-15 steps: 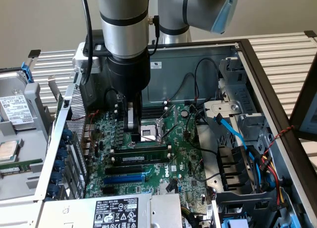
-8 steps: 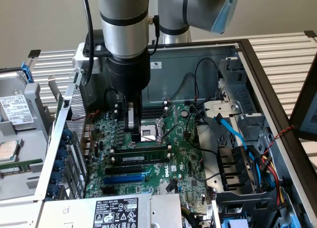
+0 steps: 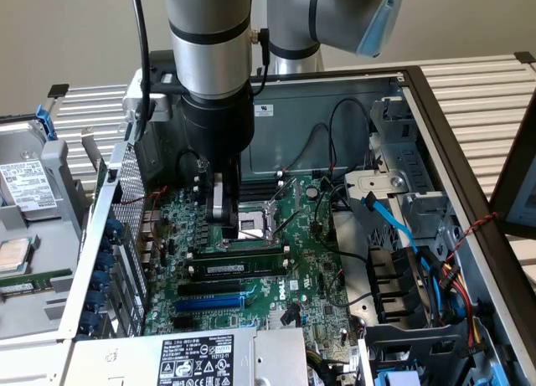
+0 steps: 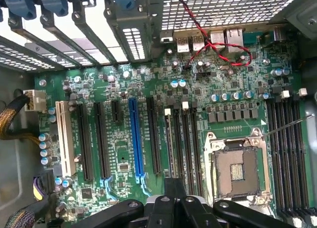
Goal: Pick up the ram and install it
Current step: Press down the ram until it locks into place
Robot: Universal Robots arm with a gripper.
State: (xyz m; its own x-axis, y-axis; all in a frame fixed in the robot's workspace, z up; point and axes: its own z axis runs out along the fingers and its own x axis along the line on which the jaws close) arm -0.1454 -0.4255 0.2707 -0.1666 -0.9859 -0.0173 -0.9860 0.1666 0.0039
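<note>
Open PC case [image 3: 435, 126] on a slatted metal bench [image 3: 477, 76], beige wall behind. Motherboard [image 3: 322, 273] inside. Gripper [image 3: 224, 223], jaws fully closed, just above the board; ram [image 3: 243, 256] seated in a slot beside the CPU socket [image 4: 237, 172].

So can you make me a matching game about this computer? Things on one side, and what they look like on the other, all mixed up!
Things:
A. pincer
B. flat cable
C. processor socket
D. twisted wires

What they look like:
1. red and black
2. square with a silver frame
3. shut, just above the green board
4. light blue

Right pairs: A-3, B-4, C-2, D-1
</note>
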